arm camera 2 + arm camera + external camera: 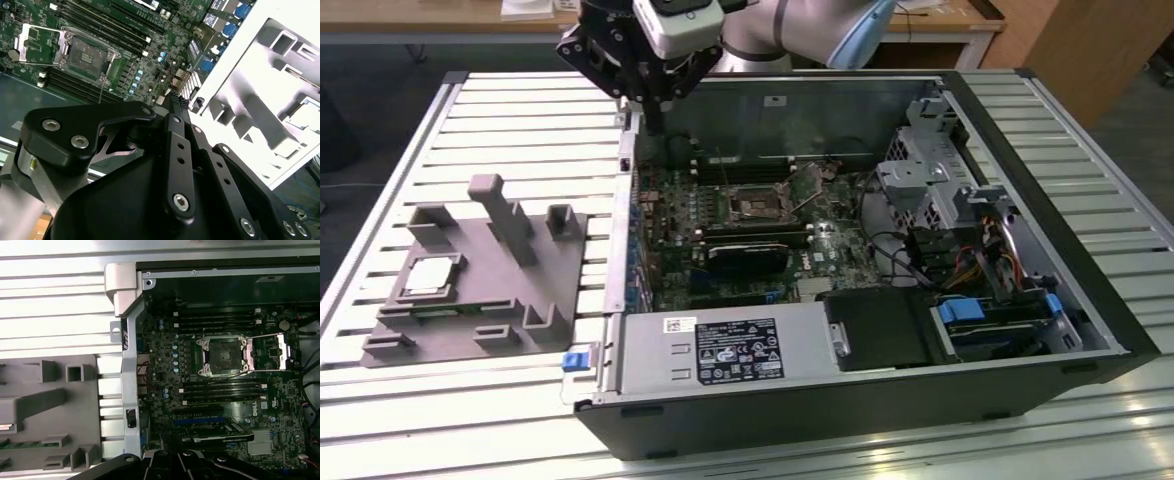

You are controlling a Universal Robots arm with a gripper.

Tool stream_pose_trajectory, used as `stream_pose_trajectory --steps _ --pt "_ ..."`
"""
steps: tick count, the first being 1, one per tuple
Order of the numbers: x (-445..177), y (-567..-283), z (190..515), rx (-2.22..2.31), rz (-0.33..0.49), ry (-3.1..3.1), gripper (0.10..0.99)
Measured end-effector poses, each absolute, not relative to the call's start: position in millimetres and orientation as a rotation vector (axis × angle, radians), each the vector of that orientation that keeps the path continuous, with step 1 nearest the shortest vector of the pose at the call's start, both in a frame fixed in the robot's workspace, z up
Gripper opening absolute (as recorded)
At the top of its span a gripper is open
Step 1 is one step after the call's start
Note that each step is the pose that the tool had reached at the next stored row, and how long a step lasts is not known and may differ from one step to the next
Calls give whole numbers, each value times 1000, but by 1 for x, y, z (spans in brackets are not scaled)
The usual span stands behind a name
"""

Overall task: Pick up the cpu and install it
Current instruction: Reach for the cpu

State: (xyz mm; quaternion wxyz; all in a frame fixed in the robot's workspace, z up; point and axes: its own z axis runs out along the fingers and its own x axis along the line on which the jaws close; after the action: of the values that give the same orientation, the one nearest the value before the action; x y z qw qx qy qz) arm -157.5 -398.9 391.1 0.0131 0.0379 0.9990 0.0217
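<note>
Grey fixture on slatted worktop: cpu sits in a recess, twd exterior view's left. Open PC case just beside: motherboard socket bare, frame flipped up. Pincer narrow, tips together, empty, over case's far corner, well apart from cpu. Wooden desk behind.

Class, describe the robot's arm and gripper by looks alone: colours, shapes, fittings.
The arm is a light silver-grey tube with rounded joints and a pale blue cap. The gripper is matte black, built of flat angular bars with rounded corners, fastened by silver screw heads.
</note>
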Motion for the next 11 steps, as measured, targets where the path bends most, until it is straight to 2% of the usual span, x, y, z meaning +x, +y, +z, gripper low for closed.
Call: stream_pose_trajectory --steps 11 --pt "-163 -399 391 118 68 3113 106"
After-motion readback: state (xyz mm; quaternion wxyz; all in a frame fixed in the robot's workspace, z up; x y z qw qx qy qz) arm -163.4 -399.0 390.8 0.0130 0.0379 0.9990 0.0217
